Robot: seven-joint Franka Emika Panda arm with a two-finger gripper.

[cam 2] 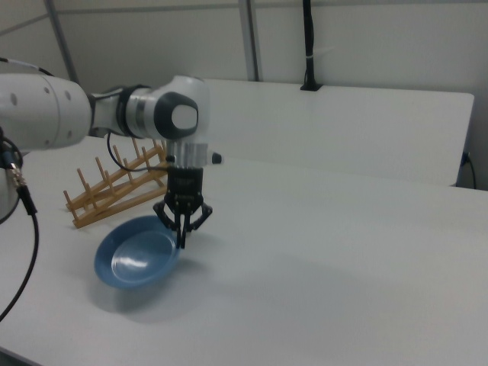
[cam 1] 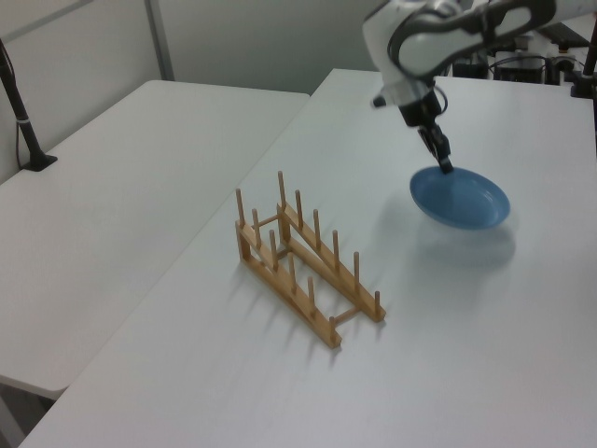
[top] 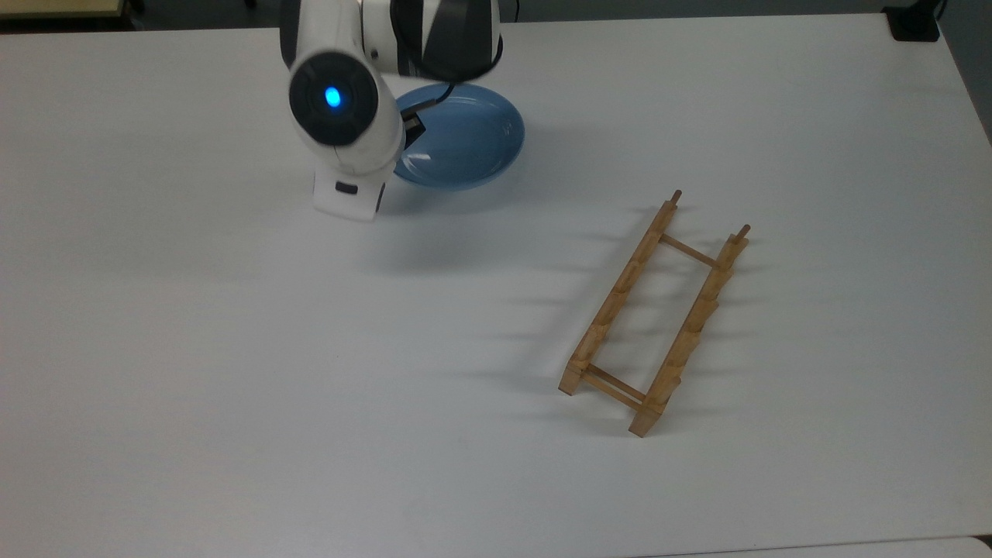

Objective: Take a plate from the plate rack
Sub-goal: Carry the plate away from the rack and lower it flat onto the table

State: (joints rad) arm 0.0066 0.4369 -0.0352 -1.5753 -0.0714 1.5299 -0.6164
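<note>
One plate (top: 465, 139), one plate rack (top: 655, 314), one robot arm (top: 345, 116), two tables (cam 1: 121, 177).

A white tabletop (top: 232, 372) spans the top view, with soft shadows lying across it. In the left view a second white table (cam 1: 121, 177) stands beside it on the left view's left, the two meeting edge to edge. A black pole (cam 1: 20, 112) rises from a clamp at that table's far edge. In the right view the same black pole (cam 2: 308, 46) stands upright at the rear of the far table. Grey partition walls (cam 2: 366, 38) close the background, and a black cable (cam 2: 23, 252) hangs down the right view's left.
</note>
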